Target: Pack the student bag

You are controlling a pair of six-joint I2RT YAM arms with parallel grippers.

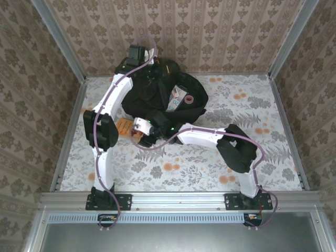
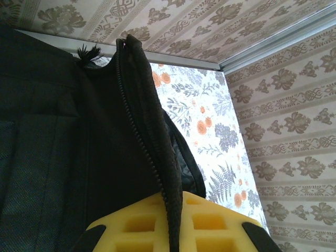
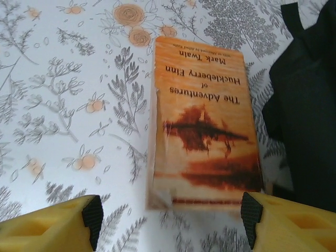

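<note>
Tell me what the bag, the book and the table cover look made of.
The student bag: black woven fabric, matte; the weave and a coil zipper show. The book: a paperback, likely card cover; its edge and corner look worn. The table cover: smooth floral printed sheet, perhaps vinyl or paper; unclear.

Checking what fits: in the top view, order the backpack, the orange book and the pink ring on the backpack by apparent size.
1. backpack, by far the largest
2. orange book, only partly visible
3. pink ring, smallest
</note>
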